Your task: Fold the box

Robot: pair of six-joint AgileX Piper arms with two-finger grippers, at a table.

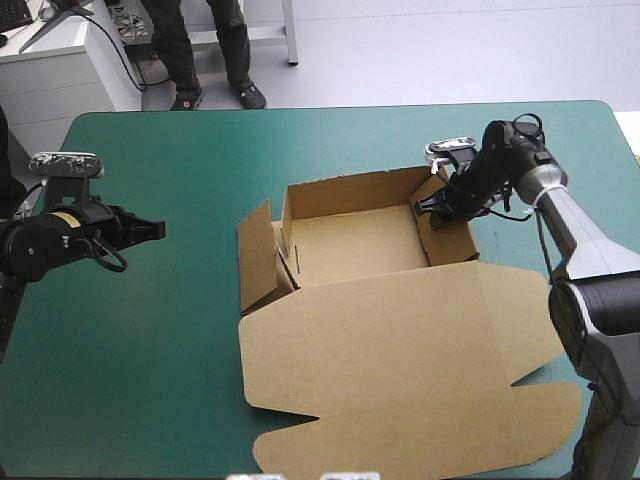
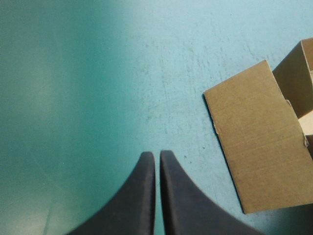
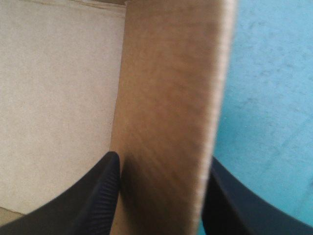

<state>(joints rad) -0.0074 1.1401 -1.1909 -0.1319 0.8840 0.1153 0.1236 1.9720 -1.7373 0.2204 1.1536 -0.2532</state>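
Observation:
The brown box [image 1: 360, 245] stands as an open tray in the table's middle, its far and right walls raised and its lid [image 1: 400, 360] lying flat toward the near edge. Its left flap [image 1: 258, 262] leans outward. My right gripper [image 1: 437, 200] is at the tray's far right corner. In the right wrist view it [image 3: 164, 156] is open, one finger on each side of the right wall [image 3: 166, 98], with the tray floor [image 3: 58, 88] beside it. My left gripper [image 1: 160, 229] hovers over bare cover well left of the box. It [image 2: 157, 154] is shut and empty, with the left flap [image 2: 259, 142] ahead of it.
The teal-green cover [image 1: 150, 350] lies bare to the left of the box and along the far side. The flat lid's tabs [image 1: 540, 420] reach close to the table's near right edge.

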